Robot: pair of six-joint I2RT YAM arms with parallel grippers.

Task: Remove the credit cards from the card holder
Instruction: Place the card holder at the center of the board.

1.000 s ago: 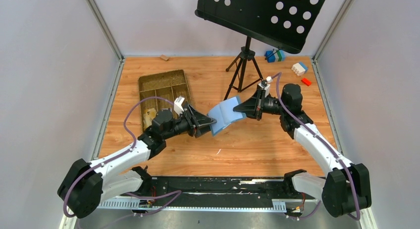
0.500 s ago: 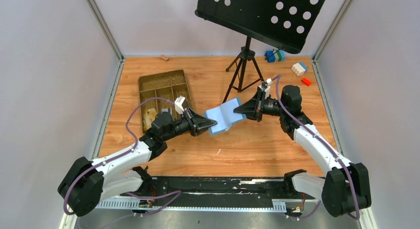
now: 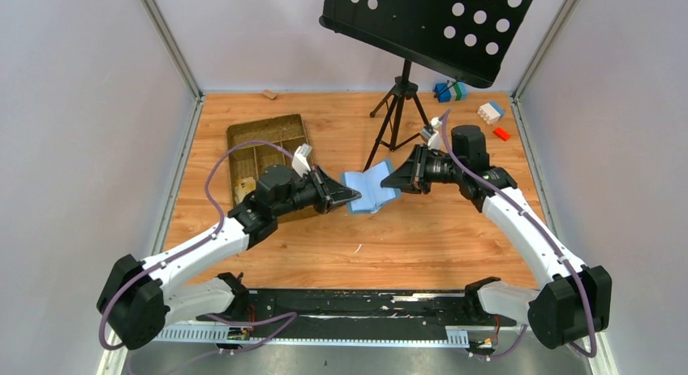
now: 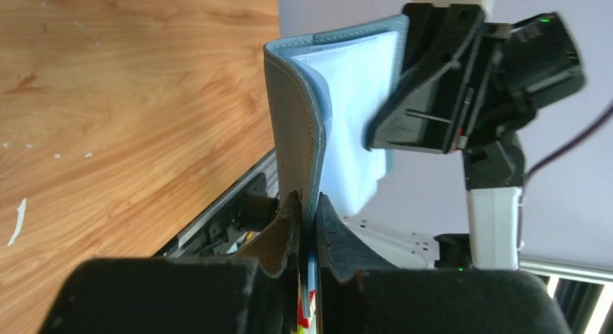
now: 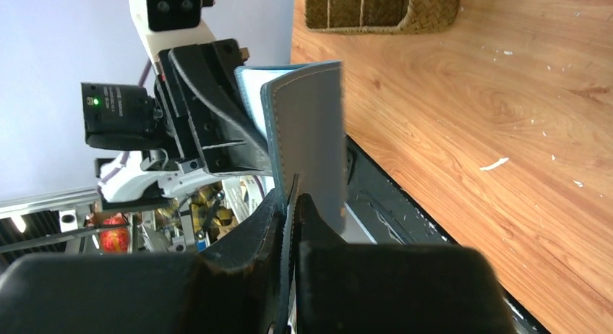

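Blue and soft-looking - that is the flap pinched in the left jaws. They are squeezed tight on the edge of one flap of the card holder [image 4: 293, 131]. The right jaws are squeezed tight on the edge of the other flap, so the two arms hold it open like a little book, up off the tabletop [image 3: 389, 245].

From above, the card holder [image 3: 369, 188] is near the middle of the tabletop. The left jaws have its 9 o'clock side and the right jaws have its 3 o'clock side. The inside looks pale, with see-through pockets. I cannot see the credit cards, so they may be tucked in the pockets.

At 10 o'clock from the holder is a brown tray [image 3: 280, 135]. At 12 o'clock stand the legs of a black stand [image 3: 397, 107]. Far off at 2 o'clock are some toy blocks [image 3: 489, 111].

I think the holder is light and bendy - it will flop or fold if one side lets go. The cards are likely thin, stiff and slippery, and snug in their pockets. The best place to grab one is the bare edge that peeks out of its pocket, pinched on its two flat sides. Then pull straight out while the other jaws hold the flap steady.
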